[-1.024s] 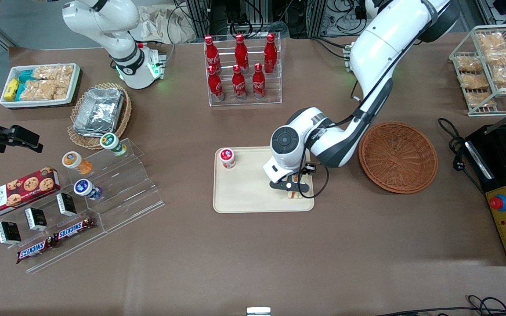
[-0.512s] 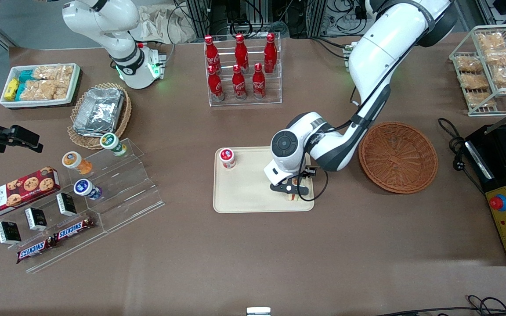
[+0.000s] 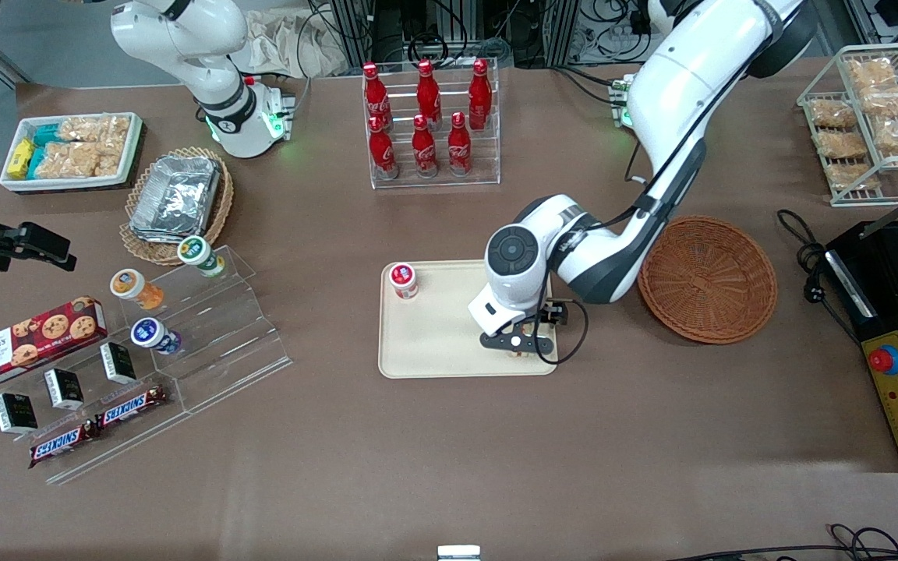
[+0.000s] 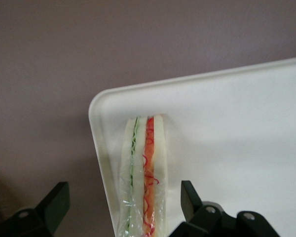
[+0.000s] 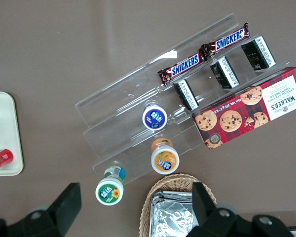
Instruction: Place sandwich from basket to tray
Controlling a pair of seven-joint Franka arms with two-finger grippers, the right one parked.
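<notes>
Standing on edge, the sandwich (image 4: 142, 177) occupied the tray's (image 3: 433, 343) five-o'clock corner, untouched between the gripper's (image 3: 520, 343) wide-apart jaws; the basket (image 3: 706, 279) lay at the tray's three o'clock.

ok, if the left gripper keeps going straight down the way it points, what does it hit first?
Likely the sandwich: the open gripper straddles it, fingers clear of both faces. It stands on edge in the tray corner, so the palm meets it before the tray, though depth is unclear.
</notes>
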